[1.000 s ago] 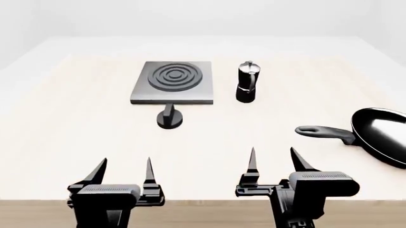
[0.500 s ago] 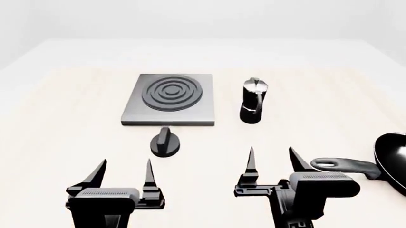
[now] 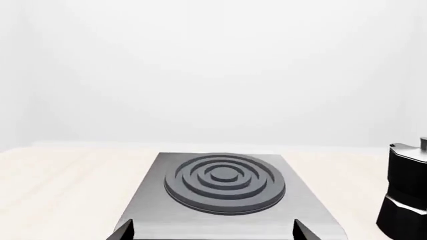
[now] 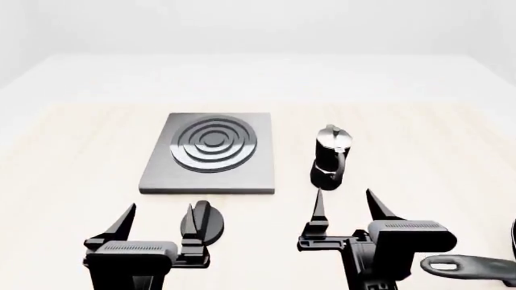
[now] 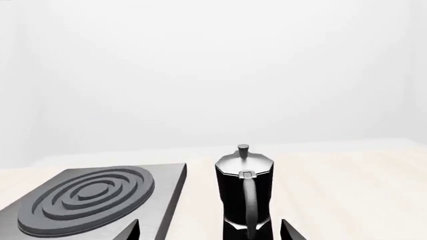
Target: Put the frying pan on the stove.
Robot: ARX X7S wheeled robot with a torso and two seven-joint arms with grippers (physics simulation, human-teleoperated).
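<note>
Only frying pan [image 4: 472, 264] handle visible

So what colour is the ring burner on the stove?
Dark grey rings on the stove, lighter grey plate; clearest in the left wrist view.

Before you: table [image 4: 72, 151], pale light wood, matt, faint grain. Stove [image 4: 211, 154], brushed grey metal plate with a soft sheen; its ring burner darker, matt. Moka pot [image 4: 330, 158], right of the stove: glossy black body, polished silver lid. Knob [image 4: 203, 223], just in front of the stove, matt black. Frying pan [image 4: 472, 263], handle only visible, semi-gloss black.
</note>
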